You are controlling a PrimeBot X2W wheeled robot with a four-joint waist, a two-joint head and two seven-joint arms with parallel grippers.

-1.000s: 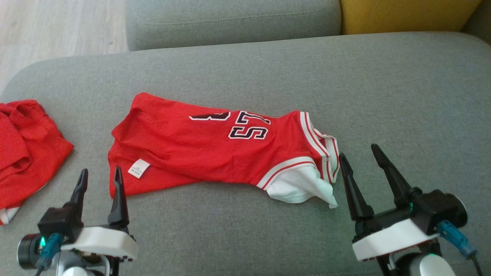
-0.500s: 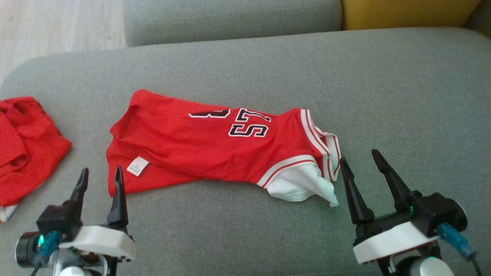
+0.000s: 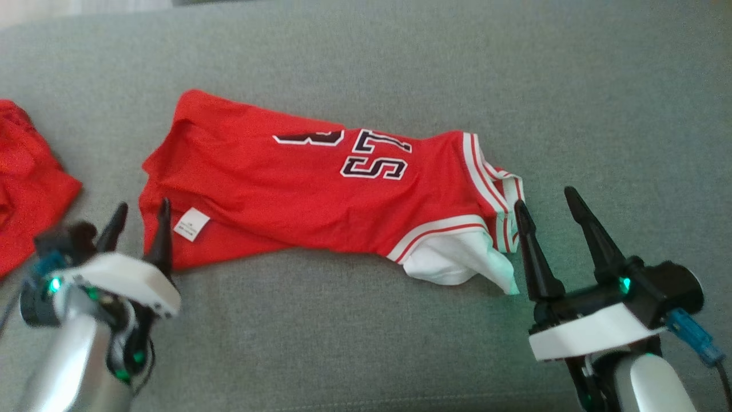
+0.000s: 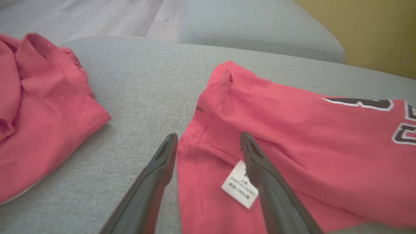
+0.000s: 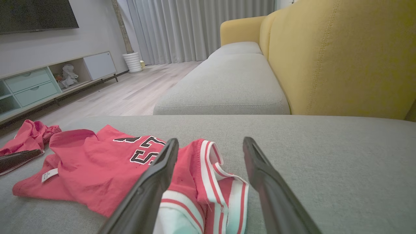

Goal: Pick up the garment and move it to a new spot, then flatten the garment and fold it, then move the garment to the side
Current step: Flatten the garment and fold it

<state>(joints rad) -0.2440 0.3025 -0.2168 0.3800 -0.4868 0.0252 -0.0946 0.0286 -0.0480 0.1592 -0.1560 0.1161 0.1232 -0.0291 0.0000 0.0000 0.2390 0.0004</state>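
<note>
A red basketball jersey point(image 3: 297, 189) with dark numbers and white-striped trim lies spread lengthwise on the grey sofa cushion point(image 3: 400, 68). Its white lining point(image 3: 457, 263) spills out at the right end and a white label point(image 3: 191, 224) shows at the left end. My left gripper point(image 3: 140, 209) is open, its fingers straddling the jersey's left hem point(image 4: 195, 156) beside the label point(image 4: 239, 188). At the jersey's striped right end point(image 5: 211, 175) my right gripper point(image 3: 546, 197) is open, with nothing between its fingers.
A second red garment point(image 3: 28, 171) lies bunched at the cushion's left edge, also seen as red cloth point(image 4: 39, 107) left of my left fingers. A yellow sofa back point(image 5: 341, 58) and another grey seat cushion point(image 5: 224, 84) stand beyond. Bare cushion stretches to the right.
The head camera has tilted down, so the whole scene sits higher. My left gripper has moved forward to the jersey's left hem; my right gripper has edged up to the striped end.
</note>
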